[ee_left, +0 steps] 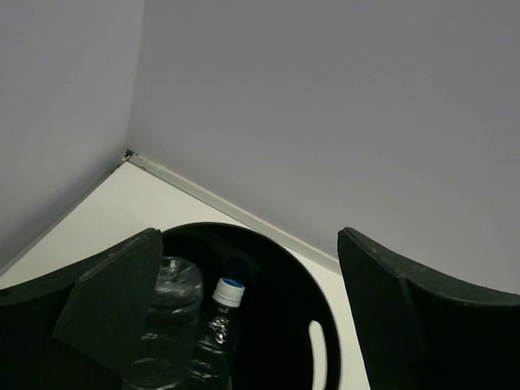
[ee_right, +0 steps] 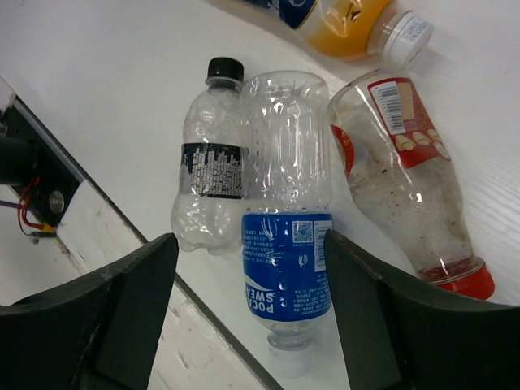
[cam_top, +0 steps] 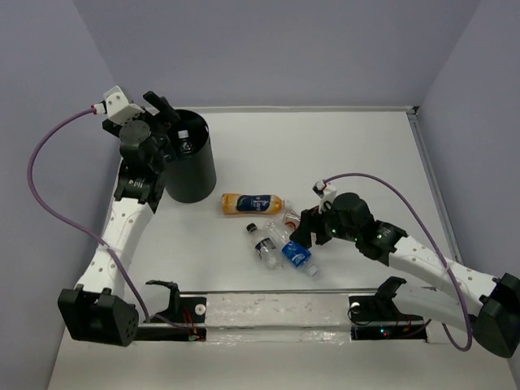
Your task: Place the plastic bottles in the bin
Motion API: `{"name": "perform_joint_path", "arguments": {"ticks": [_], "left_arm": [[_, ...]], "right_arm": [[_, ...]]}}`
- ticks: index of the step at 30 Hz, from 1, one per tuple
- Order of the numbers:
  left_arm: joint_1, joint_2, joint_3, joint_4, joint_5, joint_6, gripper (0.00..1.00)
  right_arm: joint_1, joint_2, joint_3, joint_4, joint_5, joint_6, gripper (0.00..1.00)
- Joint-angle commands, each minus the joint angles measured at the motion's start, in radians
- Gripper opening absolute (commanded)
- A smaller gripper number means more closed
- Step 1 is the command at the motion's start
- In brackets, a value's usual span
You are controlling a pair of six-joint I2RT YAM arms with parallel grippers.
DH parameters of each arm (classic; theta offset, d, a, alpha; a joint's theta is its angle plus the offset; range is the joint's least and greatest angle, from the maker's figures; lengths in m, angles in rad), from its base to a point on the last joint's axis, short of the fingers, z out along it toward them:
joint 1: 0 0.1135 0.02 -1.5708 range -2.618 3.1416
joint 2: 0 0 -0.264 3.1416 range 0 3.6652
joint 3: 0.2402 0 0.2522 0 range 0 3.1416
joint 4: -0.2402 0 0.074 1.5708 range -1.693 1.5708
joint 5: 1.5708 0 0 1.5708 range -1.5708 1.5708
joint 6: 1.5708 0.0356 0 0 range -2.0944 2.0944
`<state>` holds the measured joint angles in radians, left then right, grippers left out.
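Bottles in bin: at least two clear ones, a capped bottle (ee_left: 219, 325) and a second bottle (ee_left: 175, 284) beside it, directly below the left jaws.
Bin (cam_top: 191, 175): mouth sits under the left gripper (ee_left: 248, 276), both fingers above the rim.
Left gripper: jaws spread wide, nothing between them.
Bottles on table (cam_top: 325, 146): four, lying flat in a tight cluster under the right gripper (ee_right: 248, 292).
Blue-label bottle (ee_right: 284, 244): between the right jaws, lying along the fingers; a gap shows on the left side only, no contact seen.
Black-capped bottle (ee_right: 210, 171): just outside the jaws on one side, flank against the blue-label bottle.
Red-capped bottle (ee_right: 406, 187): just outside the jaws on the other side, close beside the blue-label bottle.
Orange bottle (ee_right: 349, 20): ahead of the fingertips, apart from the other three.
Right gripper: jaws partly spread, straddling the blue-label bottle, gripping nothing yet.
Step in hand: judged to be the pick of the blue-label bottle; the left side appears done with a drop.
Next move: lower and close squarely on the blue-label bottle alone, then lift clear of its neighbours.
Risk: a finger may catch a crowded neighbour.
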<state>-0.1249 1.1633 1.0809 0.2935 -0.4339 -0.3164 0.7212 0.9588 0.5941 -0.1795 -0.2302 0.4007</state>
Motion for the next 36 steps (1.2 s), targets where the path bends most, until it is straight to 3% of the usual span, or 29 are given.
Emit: {"name": "perform_joint_path", "arguments": {"ticks": [1,3,8,16,26,31,32,36], "left_arm": [[-0.074,-0.123,0.065,-0.095,0.056,-0.053,0.99],[-0.123,-0.163,0.033,-0.197,0.135,-0.097,0.99],[-0.327,-0.33,-0.133,-0.388,0.346,-0.237,0.99],[-0.527,-0.47,-0.338,-0.514,0.42,-0.421,0.99],[-0.625,-0.406,-0.332,-0.49,0.414,-0.42,0.99],[-0.625,-0.396,-0.346,-0.487,0.417,-0.415,0.99],[-0.625,-0.39,-0.346,-0.487,0.419,-0.414,0.99],[-0.625,-0.381,-0.345,-0.476,0.426,-0.415,0.99]], "right_arm": [[0.099,0.007,-0.002,-0.032,0.152,0.036,0.76],[0.124,0.02,-0.002,-0.055,0.205,0.05,0.76],[0.153,0.049,-0.013,-0.116,0.261,0.082,0.87],[0.187,0.126,-0.027,-0.103,0.242,0.11,0.9],[0.187,0.259,0.006,-0.092,0.238,0.119,0.91],[0.187,0.241,0.007,-0.094,0.241,0.119,0.78],[0.187,0.21,0.006,-0.104,0.241,0.119,0.69],[0.187,0.144,0.004,-0.14,0.221,0.121,0.54]]}}
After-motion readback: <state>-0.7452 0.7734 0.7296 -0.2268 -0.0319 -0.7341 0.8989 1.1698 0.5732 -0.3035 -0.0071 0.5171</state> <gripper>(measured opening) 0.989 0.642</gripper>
